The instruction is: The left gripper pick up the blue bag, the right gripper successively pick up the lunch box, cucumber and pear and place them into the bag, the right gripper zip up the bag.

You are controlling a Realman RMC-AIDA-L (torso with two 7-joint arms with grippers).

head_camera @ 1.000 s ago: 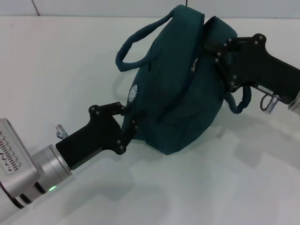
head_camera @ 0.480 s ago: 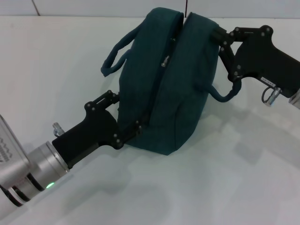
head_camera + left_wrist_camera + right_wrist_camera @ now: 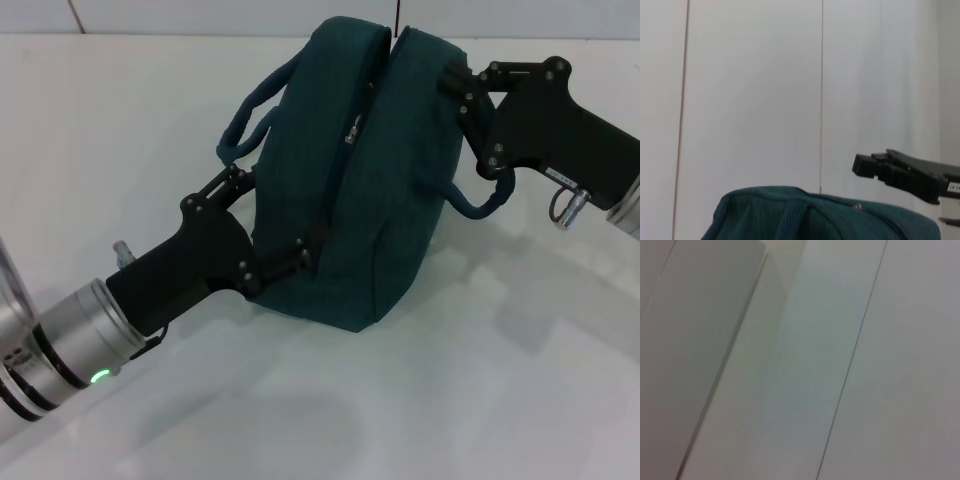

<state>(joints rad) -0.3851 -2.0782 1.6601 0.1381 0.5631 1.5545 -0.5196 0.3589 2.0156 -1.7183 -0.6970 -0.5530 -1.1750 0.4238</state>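
Blue bag is what you should look at first: it stands upright near the middle of the white table, the dark teal fabric bulging, with the zipper running over its top and a small silver pull showing on the seam. You can see one loop handle arching off its left side and the other handle hanging at its right. Your left gripper is pressed against the bag's lower left side, fingers spread wide open and touching it; its silver cuff shows the green light. Your right gripper sits at the bag's upper right edge, touching the fabric just above the right handle; you cannot tell whether its fingers are closed on anything. From the left wrist view you see the top of the bag and the right gripper just above it, before a pale panelled wall. The right wrist view shows you only that pale wall.
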